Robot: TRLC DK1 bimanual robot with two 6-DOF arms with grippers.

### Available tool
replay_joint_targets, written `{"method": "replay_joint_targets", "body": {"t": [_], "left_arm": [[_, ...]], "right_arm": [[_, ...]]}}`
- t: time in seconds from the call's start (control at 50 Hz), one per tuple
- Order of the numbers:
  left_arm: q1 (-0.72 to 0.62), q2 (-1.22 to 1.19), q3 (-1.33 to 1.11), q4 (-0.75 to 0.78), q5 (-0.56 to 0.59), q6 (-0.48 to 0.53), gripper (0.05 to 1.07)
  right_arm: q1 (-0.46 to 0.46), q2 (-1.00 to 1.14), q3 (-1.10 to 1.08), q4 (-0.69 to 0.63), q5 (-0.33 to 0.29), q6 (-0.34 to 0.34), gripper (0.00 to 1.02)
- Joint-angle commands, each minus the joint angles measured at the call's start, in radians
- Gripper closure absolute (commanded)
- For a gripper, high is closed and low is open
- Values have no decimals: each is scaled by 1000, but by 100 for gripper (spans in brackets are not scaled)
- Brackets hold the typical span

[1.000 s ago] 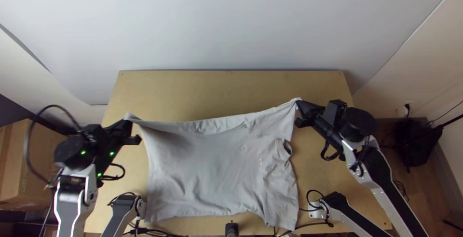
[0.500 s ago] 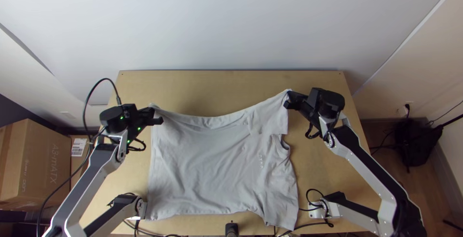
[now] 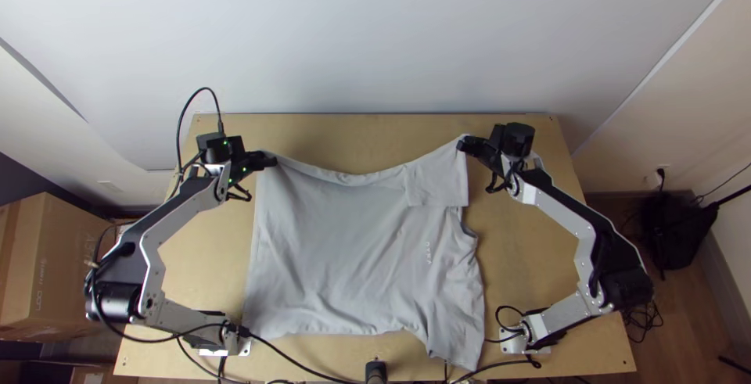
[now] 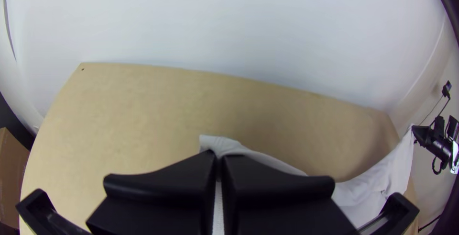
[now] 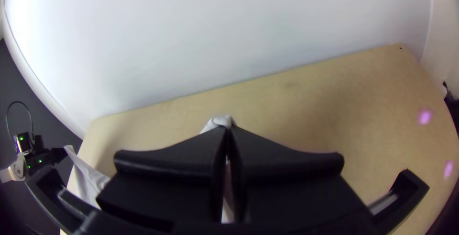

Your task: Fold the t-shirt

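Folding looks barely begun: from the left end, which I take for the hem, to the sleeves at the right, the t-shirt point(image 3: 336, 259) lies mostly spread over the middle and near part of the table point(image 3: 344, 138), with shallow creases and no finished fold. Its far edge is raised at both corners and sags between them. Probably the far side must next be drawn farther back and laid flat, with the later folds and any smoothing left to do. At the left, the left arm point(image 3: 176, 216) bends outward at its elbow, then angles inward, its gripper point(image 3: 273, 161) clamped on the far left corner. At the right, the right gripper point(image 3: 462, 146) pinches the far right corner, seemingly a sleeve end, its fingers together on the cloth; the right arm point(image 3: 562, 206) also bends outward, roughly mirroring the other.
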Motion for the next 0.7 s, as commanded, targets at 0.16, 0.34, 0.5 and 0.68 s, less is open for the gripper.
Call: {"method": "replay_joint_targets", "body": {"t": [0.16, 0.34, 0.5, 0.68], "left_arm": [[32, 196, 226, 7, 7, 14, 105], [47, 299, 349, -23, 7, 14, 105], [55, 368, 434, -56, 7, 16, 105], [47, 406, 496, -78, 9, 14, 105]], "right_arm": [[-30, 175, 197, 23, -1, 23, 100], [-65, 286, 311, 0, 7, 23, 100], [-85, 363, 400, -26, 15, 23, 100], [-91, 430, 502, -68, 16, 23, 100]]}}
